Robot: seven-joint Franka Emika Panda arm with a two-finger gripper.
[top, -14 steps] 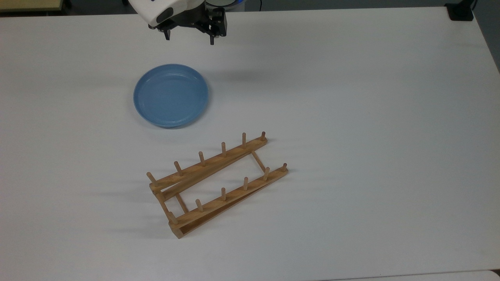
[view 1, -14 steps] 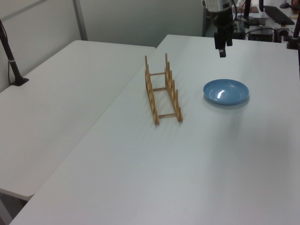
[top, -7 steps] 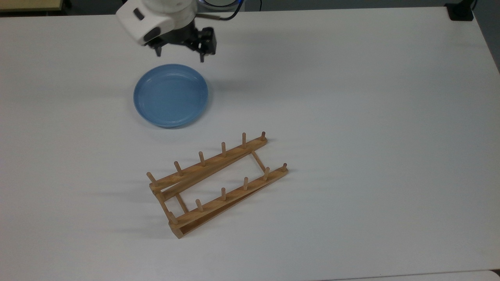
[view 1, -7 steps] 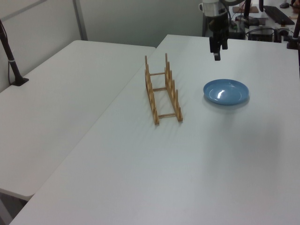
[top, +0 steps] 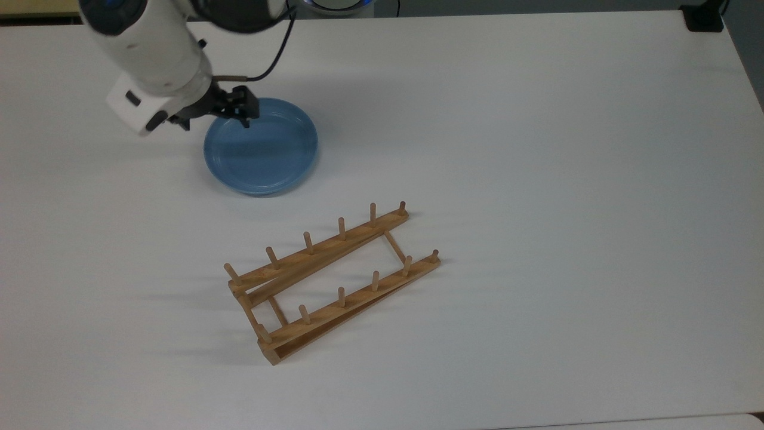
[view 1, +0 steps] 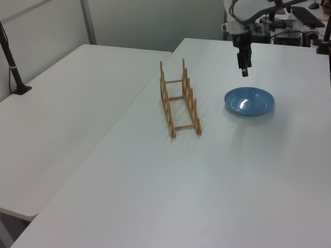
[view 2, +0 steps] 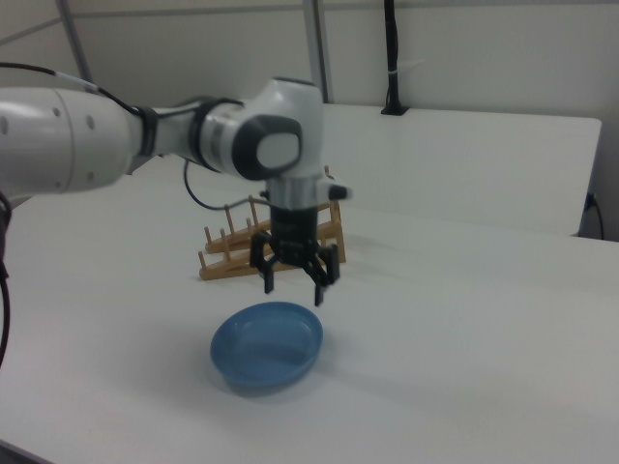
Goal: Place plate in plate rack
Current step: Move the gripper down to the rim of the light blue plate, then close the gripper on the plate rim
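Observation:
The light-blue plate (top: 261, 147) lies flat on the white table, toward the top view's upper left. It also appears as the plate (view 1: 249, 101) and the plate (view 2: 268, 344). My gripper (top: 216, 122) hangs open above the plate's rim on the top view's upper-left side, with nothing between its fingers. In the right view the gripper (view 2: 293, 288) points straight down, its tips a short way above the plate's far edge. In the left view the gripper (view 1: 244, 72) is above the plate. The wooden plate rack (top: 322, 249) stands empty nearer the table's middle, seen again as the rack (view 1: 179, 98) and the rack (view 2: 227, 253).
The white table (top: 537, 179) is wide and bare to the top view's right of the rack. A black block (top: 704, 18) sits at its upper-right corner. A second table carrying a black post (view 1: 13, 67) stands at the left view's left.
The arm swung toward the top view's left and came down. The gripper went from beyond the plate's upper edge to over its upper-left rim. Plate and rack have not moved.

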